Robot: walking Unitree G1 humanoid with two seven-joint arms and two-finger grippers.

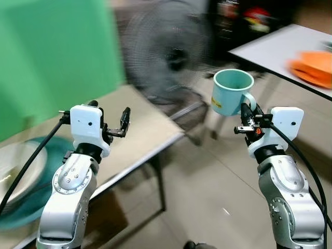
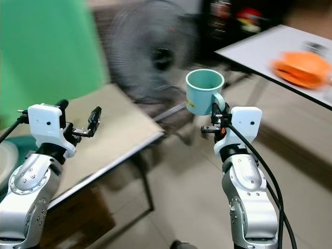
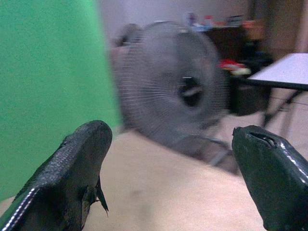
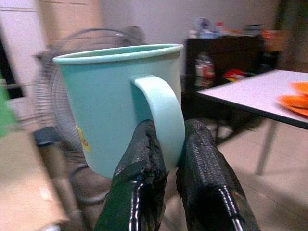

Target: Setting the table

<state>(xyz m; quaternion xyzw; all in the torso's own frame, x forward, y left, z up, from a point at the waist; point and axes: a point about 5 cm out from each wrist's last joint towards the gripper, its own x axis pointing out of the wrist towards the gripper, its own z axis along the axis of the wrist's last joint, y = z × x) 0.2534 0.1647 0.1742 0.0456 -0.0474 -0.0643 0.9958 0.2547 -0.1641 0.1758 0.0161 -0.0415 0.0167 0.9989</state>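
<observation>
Pinching mug (image 4: 115,110) handle, right fingers (image 4: 142,168)

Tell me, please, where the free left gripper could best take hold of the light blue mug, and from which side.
Probably the mug body, from its left. The right gripper already pinches the handle on the other side, and the upright round wall facing the open left gripper is bare.

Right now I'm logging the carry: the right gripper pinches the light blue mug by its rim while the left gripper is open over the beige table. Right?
Not quite. The right gripper pinches the light blue mug by its handle, not its rim; the right wrist view shows both fingers closed on the handle's lower part. The rest holds: the left gripper is open over the beige table.
</observation>
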